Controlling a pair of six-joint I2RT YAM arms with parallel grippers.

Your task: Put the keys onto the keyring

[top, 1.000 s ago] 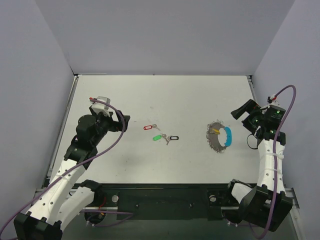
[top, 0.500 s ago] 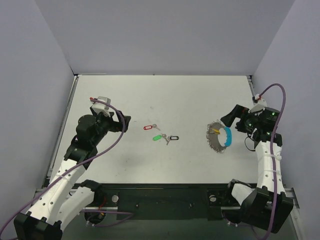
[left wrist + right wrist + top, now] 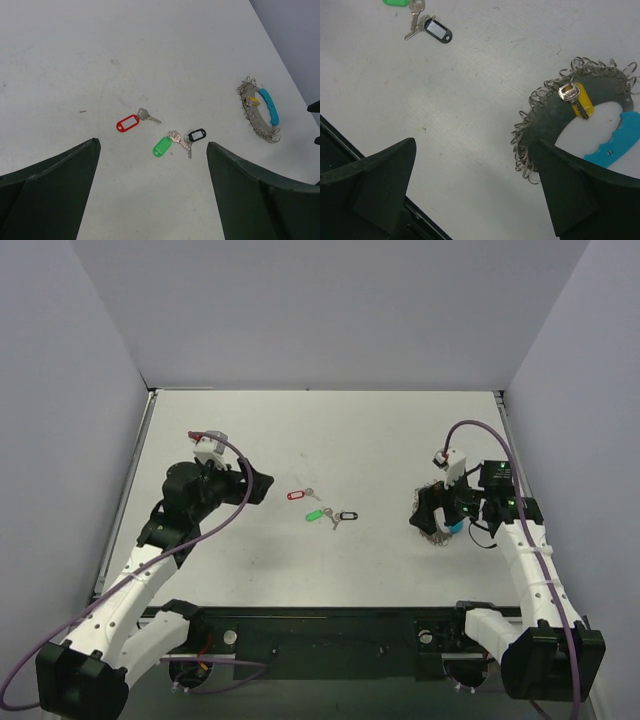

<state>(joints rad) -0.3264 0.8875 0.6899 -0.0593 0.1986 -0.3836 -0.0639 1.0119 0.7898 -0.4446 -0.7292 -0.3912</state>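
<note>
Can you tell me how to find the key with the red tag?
Look at the white table and find its middle. The key with the red tag lies there by itself, left of two other keys and a little farther from the robot. Those two, the green-tagged key and the black-tagged key, lie close together.

The keys (image 3: 162,146) lie on the table (image 3: 380,440), the keyring (image 3: 268,106) well apart to their right.

You see your left arm (image 3: 130,585) and right arm (image 3: 538,575) each built of white links dotted with small holes and joined by black housings, with a white block (image 3: 210,445) at the wrist and a purple cable (image 3: 480,424) looping down towards a black base (image 3: 545,665).
</note>
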